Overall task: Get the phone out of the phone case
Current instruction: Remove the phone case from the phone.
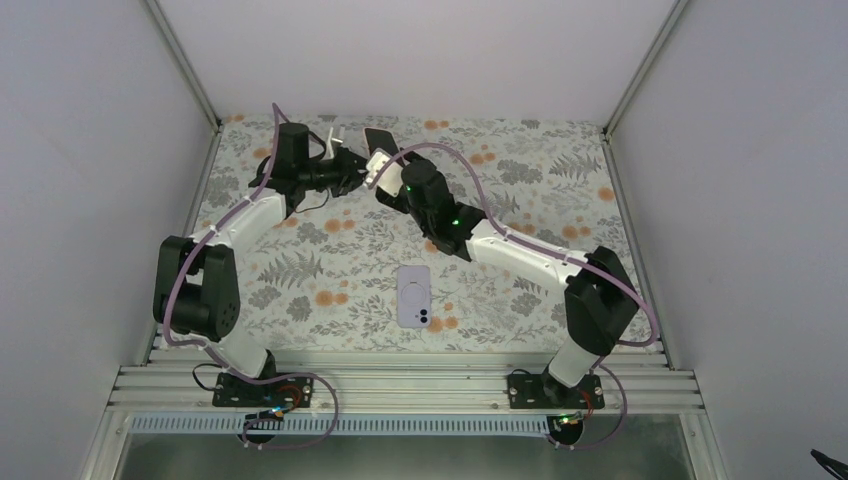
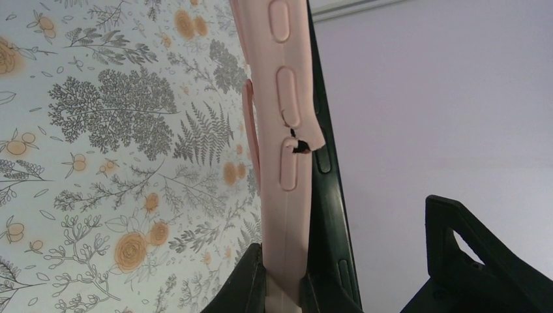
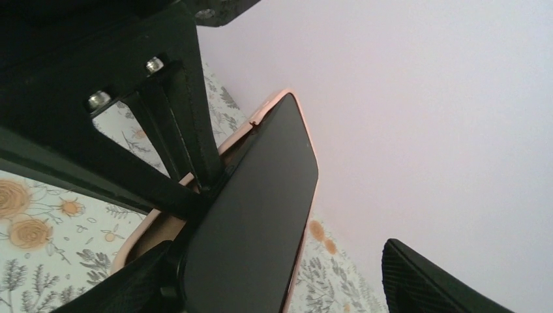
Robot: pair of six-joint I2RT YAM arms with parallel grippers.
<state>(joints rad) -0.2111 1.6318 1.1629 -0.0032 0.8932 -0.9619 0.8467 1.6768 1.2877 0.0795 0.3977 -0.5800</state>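
A pale pink phone case (image 2: 290, 98) stands on edge, held up at the far middle of the table. My left gripper (image 2: 285, 297) is shut on the case's side wall. The dark phone (image 2: 329, 195) sits still partly in the case, its edge lifted out of the case wall, which is torn near a button. In the right wrist view the phone's black screen (image 3: 254, 215) tilts away from the case (image 3: 156, 228). My right gripper (image 3: 287, 287) is open around the phone, whose left side rests against one finger. In the top view both grippers, left (image 1: 350, 172) and right (image 1: 385, 185), meet at the phone (image 1: 378, 140).
A lavender phone-shaped item (image 1: 414, 296) lies flat on the floral table cover (image 1: 300, 270), camera side up, near the middle front. White walls close in the table at the back and on both sides.
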